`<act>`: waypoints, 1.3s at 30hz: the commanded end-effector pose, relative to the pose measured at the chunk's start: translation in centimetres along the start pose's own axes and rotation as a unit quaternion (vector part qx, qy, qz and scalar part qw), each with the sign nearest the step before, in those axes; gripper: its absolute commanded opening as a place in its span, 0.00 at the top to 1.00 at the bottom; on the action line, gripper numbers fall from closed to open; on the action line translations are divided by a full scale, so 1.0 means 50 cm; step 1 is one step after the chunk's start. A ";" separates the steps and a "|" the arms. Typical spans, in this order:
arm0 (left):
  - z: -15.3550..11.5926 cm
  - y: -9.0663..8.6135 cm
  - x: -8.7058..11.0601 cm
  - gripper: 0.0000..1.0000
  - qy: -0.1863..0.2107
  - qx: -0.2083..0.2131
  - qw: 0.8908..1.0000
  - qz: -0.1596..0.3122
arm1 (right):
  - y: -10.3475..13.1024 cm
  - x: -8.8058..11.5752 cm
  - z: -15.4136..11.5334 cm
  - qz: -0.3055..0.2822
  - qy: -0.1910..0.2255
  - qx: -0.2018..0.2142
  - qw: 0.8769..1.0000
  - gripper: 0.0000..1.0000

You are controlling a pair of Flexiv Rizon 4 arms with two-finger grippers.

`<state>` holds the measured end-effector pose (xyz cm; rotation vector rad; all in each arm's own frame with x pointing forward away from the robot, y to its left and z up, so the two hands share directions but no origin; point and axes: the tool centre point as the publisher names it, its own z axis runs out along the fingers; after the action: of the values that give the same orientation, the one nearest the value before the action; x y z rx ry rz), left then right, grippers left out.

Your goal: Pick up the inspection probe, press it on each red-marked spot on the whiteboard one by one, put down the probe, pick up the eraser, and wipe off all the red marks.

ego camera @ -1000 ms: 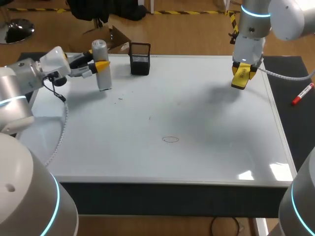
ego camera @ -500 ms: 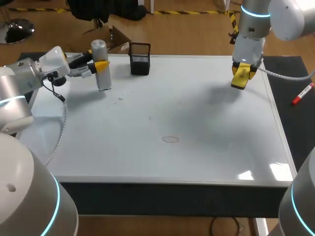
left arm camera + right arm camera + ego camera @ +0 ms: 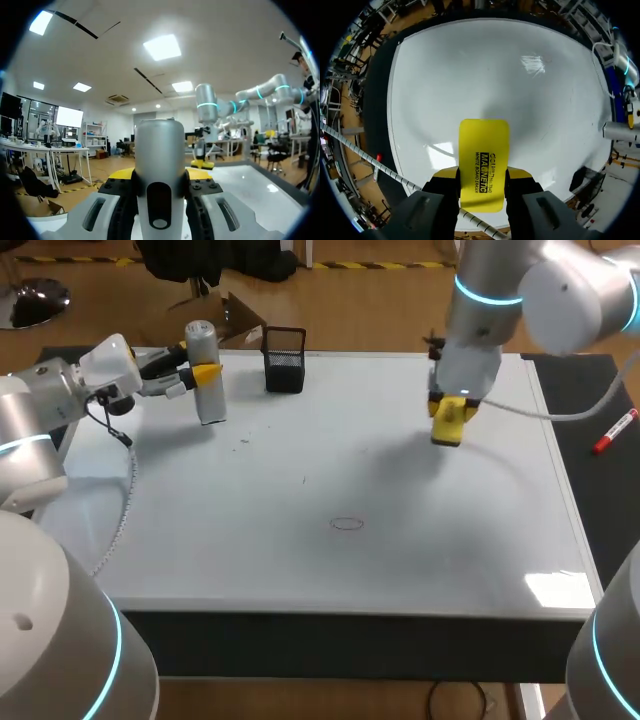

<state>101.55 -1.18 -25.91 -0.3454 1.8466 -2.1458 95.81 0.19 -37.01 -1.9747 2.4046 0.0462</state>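
Two end effectors, both gripping. My left end effector [image 3: 200, 378] clamps the grey cylindrical inspection probe [image 3: 203, 340], roughly upright, near the white whiteboard's [image 3: 350, 470] far left corner. My right end effector [image 3: 450, 422] holds the flat yellow eraser [image 3: 484, 150] above the board's far right part. Near the probe stands a black mesh cup [image 3: 285, 362]; I cannot tell its contents.

A black mesh cup [image 3: 284, 360] stands upright at the far edge of the board [image 3: 400, 570], left of its middle. Its walls are open wire and its rim is a thin square frame. Off the board's right side, a marker [image 3: 615, 431] lies on the dark counter [image 3: 605, 510], well apart from the cup and near the board's edge without touching it. The marker has a white barrel with red at both ends. It lies slanted, with its far end pointing away from the board.
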 end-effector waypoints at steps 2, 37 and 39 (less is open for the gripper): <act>0.000 -0.004 0.002 1.00 -0.002 -0.001 1.000 0.001 | 0.119 -0.082 -0.036 -0.054 0.011 0.030 0.998 1.00; 0.000 -0.004 0.002 1.00 -0.002 -0.001 1.000 0.001 | 0.397 -0.385 0.093 -0.135 0.016 -0.007 0.991 1.00; 0.000 -0.004 0.002 1.00 -0.002 -0.001 1.000 0.001 | 0.405 -0.389 0.102 -0.134 0.013 -0.007 0.991 1.00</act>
<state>101.55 -1.16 -25.89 -0.3458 1.8471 -2.1455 80.03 22.95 -40.51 -2.3038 2.1371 0.0393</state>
